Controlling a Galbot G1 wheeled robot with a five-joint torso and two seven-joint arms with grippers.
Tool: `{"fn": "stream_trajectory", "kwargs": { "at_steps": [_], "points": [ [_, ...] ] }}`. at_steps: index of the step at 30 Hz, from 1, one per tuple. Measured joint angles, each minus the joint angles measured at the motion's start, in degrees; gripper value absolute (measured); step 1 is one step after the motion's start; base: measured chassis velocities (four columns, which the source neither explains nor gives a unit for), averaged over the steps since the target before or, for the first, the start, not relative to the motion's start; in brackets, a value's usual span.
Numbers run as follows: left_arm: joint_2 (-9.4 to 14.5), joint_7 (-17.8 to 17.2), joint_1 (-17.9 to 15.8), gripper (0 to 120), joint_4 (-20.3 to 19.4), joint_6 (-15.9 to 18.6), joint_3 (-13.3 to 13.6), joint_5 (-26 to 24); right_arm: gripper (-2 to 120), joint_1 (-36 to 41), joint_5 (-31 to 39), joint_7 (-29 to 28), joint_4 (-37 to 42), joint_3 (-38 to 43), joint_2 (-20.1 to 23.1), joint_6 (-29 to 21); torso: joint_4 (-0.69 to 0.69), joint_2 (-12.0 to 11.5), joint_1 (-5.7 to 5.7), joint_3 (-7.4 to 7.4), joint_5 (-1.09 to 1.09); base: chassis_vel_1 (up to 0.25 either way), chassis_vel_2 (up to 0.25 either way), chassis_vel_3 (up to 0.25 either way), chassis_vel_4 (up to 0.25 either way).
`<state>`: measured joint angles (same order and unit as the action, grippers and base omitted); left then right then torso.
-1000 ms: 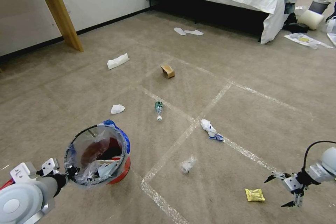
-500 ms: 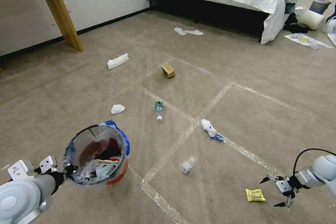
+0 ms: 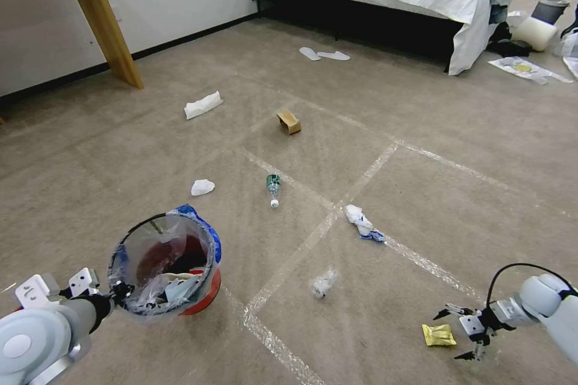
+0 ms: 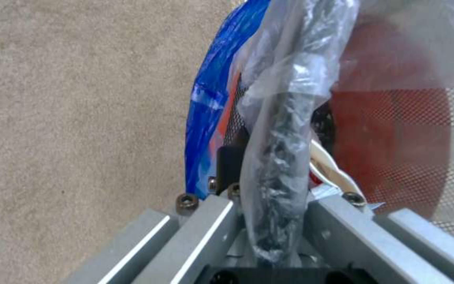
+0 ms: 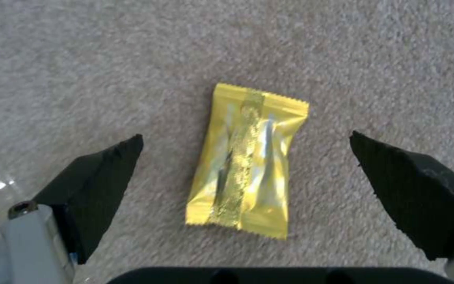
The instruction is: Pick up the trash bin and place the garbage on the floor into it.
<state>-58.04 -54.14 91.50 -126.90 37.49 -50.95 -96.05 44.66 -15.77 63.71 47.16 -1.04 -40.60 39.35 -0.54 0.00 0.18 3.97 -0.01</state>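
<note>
The right gripper [image 3: 453,333] hangs with fingers spread wide, a yellow wrapper [image 5: 248,161] flat on the floor [image 3: 373,150] between its tips; a clean pick calls for sinking straight down and pinching across the narrow width. The left gripper [image 4: 269,221] is clamped on the rim and liner of the trash bin [image 3: 165,264], held off to its side. The bin's contents are hard to tell apart through the plastic.

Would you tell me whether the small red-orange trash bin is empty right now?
Not empty: through the red-orange trash bin's clear liner, white paper scraps and dark litter lie inside; the left gripper holds its rim.
</note>
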Motion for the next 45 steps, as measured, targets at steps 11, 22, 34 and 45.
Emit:
{"fn": "stream_trajectory", "kwargs": {
  "at_steps": [11, 22, 34, 45],
  "points": [
    [-0.23, 0.35, -0.02, 0, 0.02, -0.06, 0.3, 0.46, 100, -0.98, -1.99, -1.07, -1.19, -0.31, -0.28, 0.08, -0.02, 0.0, 0.0, 0.0, 0.0, 0.0, 0.0, 0.0, 0.0],
    [-0.33, 0.54, -0.04, 0, -0.23, -0.15, 0.38, 0.61, 100, -0.97, -3.36, -1.86, -1.37, -0.12, -0.31, 0.17, -0.02, 0.0, 0.0, 0.0, 0.0, 0.0, 0.0, 0.0, 0.0],
    [-0.54, 0.85, -0.62, 0, 0.03, -0.33, 0.96, 1.19, 92, -0.87, -4.41, -2.52, -1.85, -0.19, -0.94, 0.22, -0.02, 0.0, 0.0, 0.0, 0.0, 0.0, 0.0, 0.0, 0.0],
    [-0.71, 1.31, -1.13, 0, 0.69, -0.5, 1.45, 1.73, 50, -0.74, -4.95, -2.88, -2.01, -0.21, -1.13, 0.35, -0.02, 0.0, 0.0, 0.0, 0.0, 0.0, 0.0, 0.0, 0.0]
  ]
}}
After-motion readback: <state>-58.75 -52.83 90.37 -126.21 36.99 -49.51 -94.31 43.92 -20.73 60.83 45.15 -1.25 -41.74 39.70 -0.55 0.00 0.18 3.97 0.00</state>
